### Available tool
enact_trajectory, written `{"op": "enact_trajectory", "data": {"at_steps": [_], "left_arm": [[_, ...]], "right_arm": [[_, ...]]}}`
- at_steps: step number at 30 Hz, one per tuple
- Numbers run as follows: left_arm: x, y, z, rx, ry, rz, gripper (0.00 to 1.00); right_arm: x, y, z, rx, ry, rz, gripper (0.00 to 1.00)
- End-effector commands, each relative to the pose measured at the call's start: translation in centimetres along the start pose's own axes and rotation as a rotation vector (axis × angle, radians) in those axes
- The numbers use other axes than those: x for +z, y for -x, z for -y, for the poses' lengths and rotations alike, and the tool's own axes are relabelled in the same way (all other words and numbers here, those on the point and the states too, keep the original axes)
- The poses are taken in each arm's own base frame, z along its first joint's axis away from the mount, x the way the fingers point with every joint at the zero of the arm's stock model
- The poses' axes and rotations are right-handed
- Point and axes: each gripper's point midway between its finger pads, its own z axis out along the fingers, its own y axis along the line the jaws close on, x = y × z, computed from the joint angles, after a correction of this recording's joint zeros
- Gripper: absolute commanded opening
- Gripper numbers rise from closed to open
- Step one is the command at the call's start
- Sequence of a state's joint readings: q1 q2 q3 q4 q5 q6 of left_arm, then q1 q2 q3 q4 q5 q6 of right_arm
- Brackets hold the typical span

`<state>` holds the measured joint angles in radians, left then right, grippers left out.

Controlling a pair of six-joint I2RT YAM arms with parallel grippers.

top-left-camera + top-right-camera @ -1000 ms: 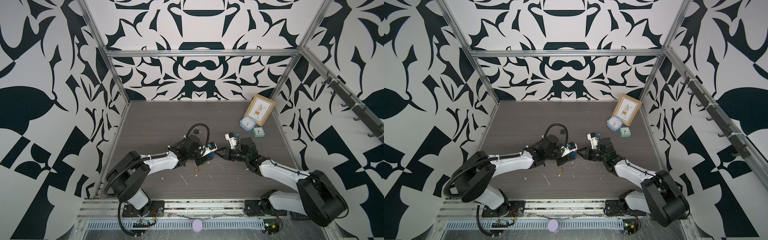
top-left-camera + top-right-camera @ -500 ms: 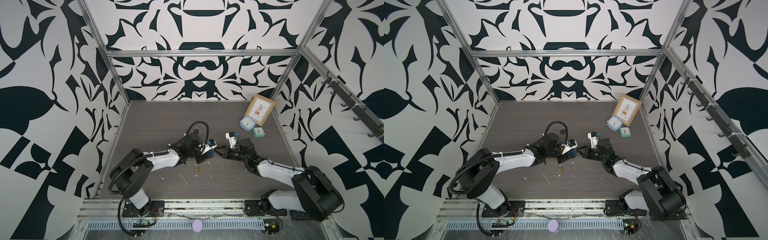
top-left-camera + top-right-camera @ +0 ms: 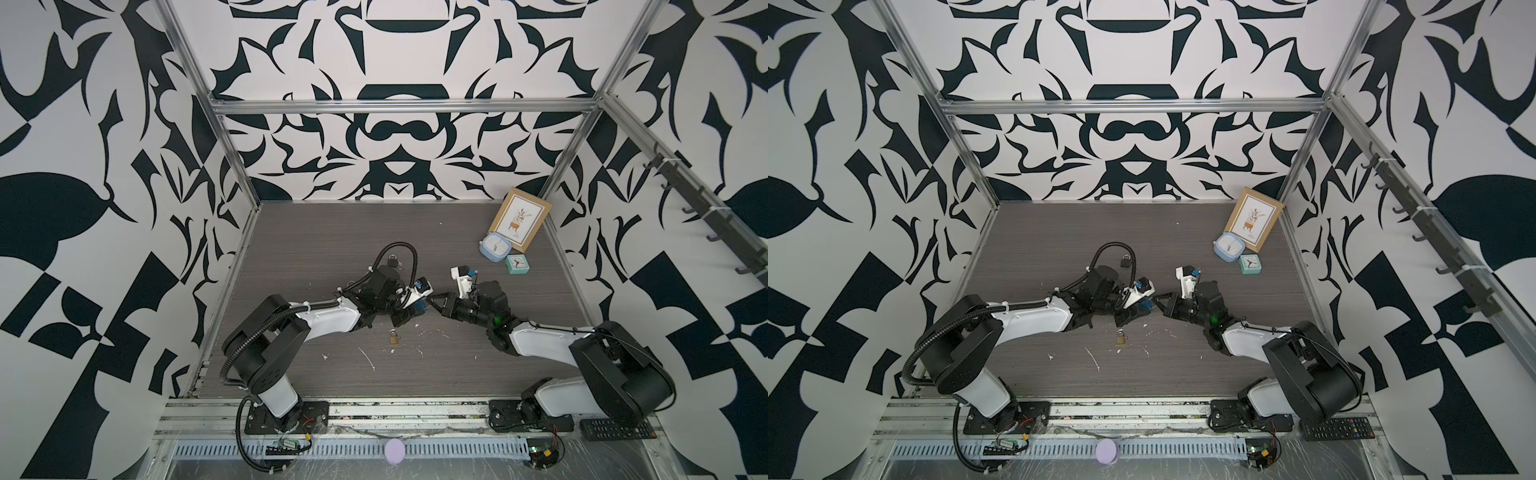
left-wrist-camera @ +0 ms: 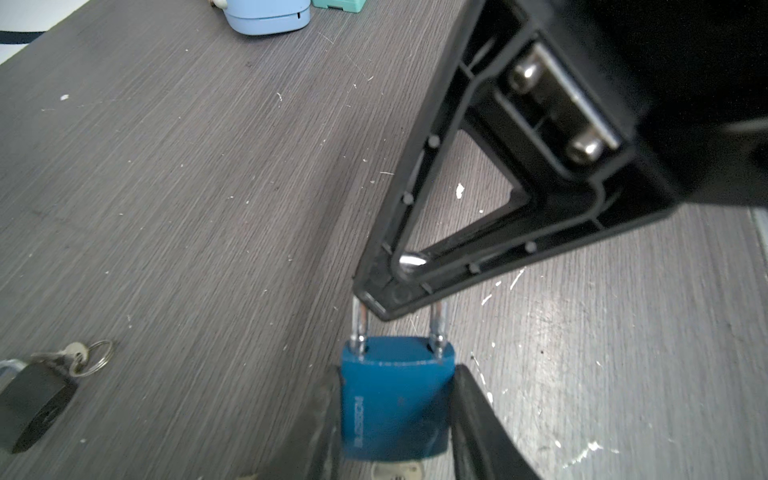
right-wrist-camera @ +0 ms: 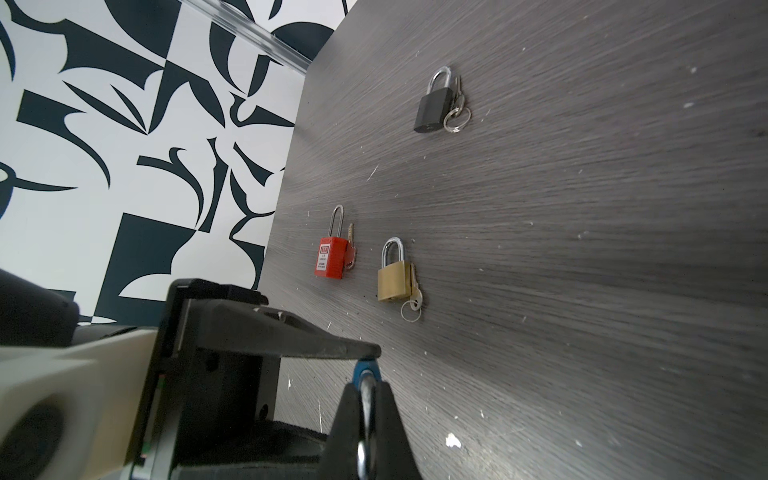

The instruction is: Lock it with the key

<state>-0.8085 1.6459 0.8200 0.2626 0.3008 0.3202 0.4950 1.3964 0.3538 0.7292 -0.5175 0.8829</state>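
Patterned walls [image 3: 399, 166] enclose a grey, apparently paint-flecked table [image 3: 332, 249].

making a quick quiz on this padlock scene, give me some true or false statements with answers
1. The left gripper holds the blue padlock by its body. True.
2. The right gripper is open, clear of the lock. False: it is shut on the blue padlock's shackle.
3. The brass padlock lies on the table. True.
4. The red padlock hangs from a wall hook. False: it lies on the table beside the brass padlock.
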Motion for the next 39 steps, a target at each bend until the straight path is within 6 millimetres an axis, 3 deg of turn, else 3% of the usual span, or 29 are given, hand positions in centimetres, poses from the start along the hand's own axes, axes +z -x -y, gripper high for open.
{"op": "enact_trajectory", "data": {"at_steps": [1, 15, 39], "left_arm": [[-8.5, 22.3, -3.5, 0.259, 0.196, 0.722, 0.0], [-8.4, 24.3, -4.7, 0.265, 0.211, 0.772, 0.0], [-8.0, 24.9, -7.5, 0.236, 0.262, 0.795, 0.0]], "right_arm": [[-0.8, -11.8, 1.2, 0.156, -0.006, -0.443, 0.0], [-0.6, -13.1, 2.0, 0.174, -0.023, -0.458, 0.0], [0.1, -14.9, 3.2, 0.213, -0.029, -0.502, 0.0]]}}
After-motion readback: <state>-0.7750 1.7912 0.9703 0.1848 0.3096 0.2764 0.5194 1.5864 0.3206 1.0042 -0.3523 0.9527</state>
